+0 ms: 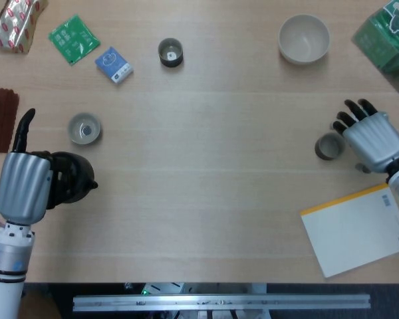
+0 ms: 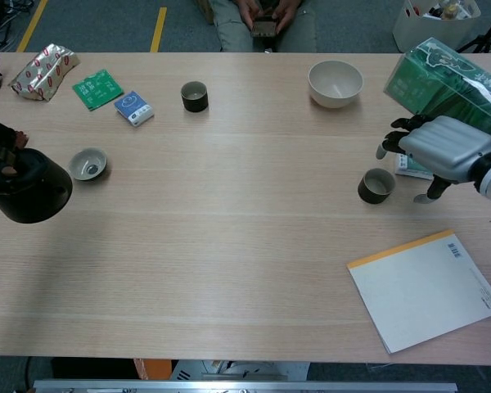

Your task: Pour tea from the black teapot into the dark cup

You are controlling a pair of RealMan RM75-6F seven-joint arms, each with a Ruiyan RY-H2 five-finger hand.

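My left hand (image 1: 25, 187) grips the black teapot (image 1: 71, 185) at the table's left edge, spout pointing right; the pot (image 2: 29, 193) hangs well above the wood. A pale grey cup (image 1: 84, 128) stands just beyond it. One dark cup (image 1: 170, 52) is at the far middle-left (image 2: 194, 96). A second dark, olive cup (image 1: 329, 146) stands at the right (image 2: 376, 186). My right hand (image 1: 370, 139) hovers right beside that cup with fingers spread, holding nothing (image 2: 439, 148).
A white bowl (image 1: 304, 38) and a green box (image 1: 387, 34) sit at the far right. A yellow-edged notebook (image 1: 356, 229) lies near right. Blue (image 1: 114, 64) and green (image 1: 73, 38) packets and a foil bag (image 1: 14, 23) lie far left.
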